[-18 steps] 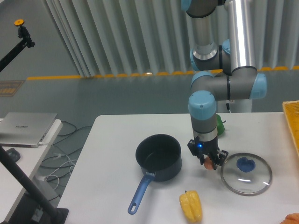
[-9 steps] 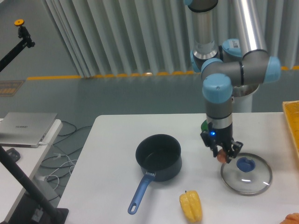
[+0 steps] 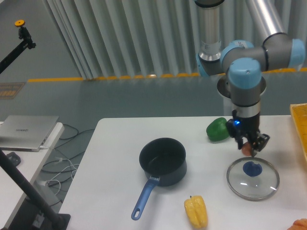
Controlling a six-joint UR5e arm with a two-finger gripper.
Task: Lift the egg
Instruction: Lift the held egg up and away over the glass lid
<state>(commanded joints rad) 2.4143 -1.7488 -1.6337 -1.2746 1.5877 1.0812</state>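
Note:
The small reddish-brown egg point(image 3: 246, 148) hangs above the table, held between the fingers of my gripper point(image 3: 249, 147), which is shut on it. Only part of the egg shows between the black fingers. The gripper sits just above the far edge of the glass lid point(image 3: 253, 178) and to the right of the green pepper point(image 3: 218, 129).
A dark blue pot point(image 3: 162, 161) with a blue handle stands mid-table. A wrinkled yellow pepper point(image 3: 196, 211) lies near the front edge. A yellow crate edge point(image 3: 301, 124) shows at the right. A laptop point(image 3: 28, 132) rests on a side stand at the left.
The arm has swung right and back with the egg in its grip, from beside the pot to above the lid's far edge. The green pepper is now uncovered.

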